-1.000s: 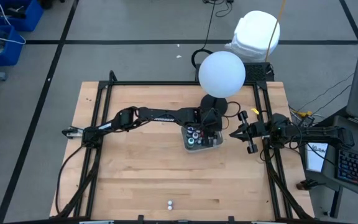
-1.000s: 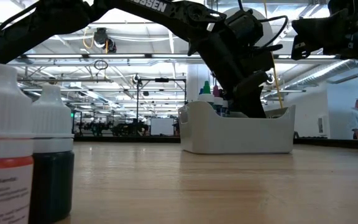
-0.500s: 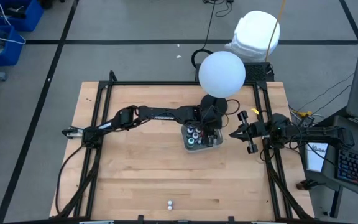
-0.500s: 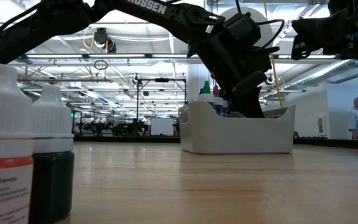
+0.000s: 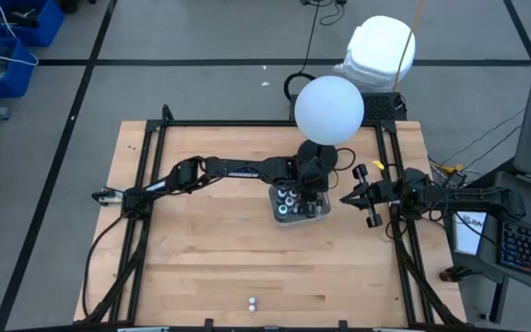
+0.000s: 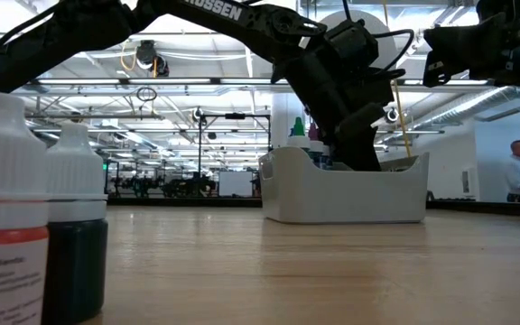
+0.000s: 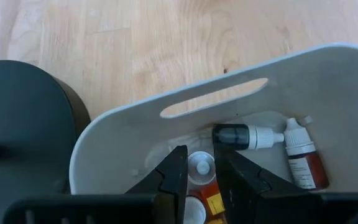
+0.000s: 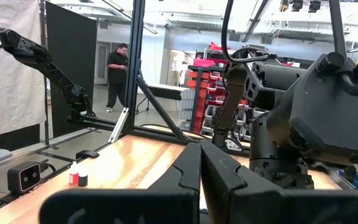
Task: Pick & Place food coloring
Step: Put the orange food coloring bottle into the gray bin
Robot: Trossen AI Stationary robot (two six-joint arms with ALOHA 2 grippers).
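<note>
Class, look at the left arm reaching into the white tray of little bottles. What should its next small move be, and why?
Probably settle the left pincer around the bottle in the white tray and close it. Its fingers stand apart around an upright white-capped bottle, and two more bottles lie on their sides close by, so settling in gently seems least likely to knock anything. The right pincer waits shut beside the tray.

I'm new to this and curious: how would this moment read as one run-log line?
left gripper: inside pale plastic tray, fingers straddling white-capped food coloring bottle | right gripper: shut, waiting beside tray | two bottles: near table's front edge
</note>
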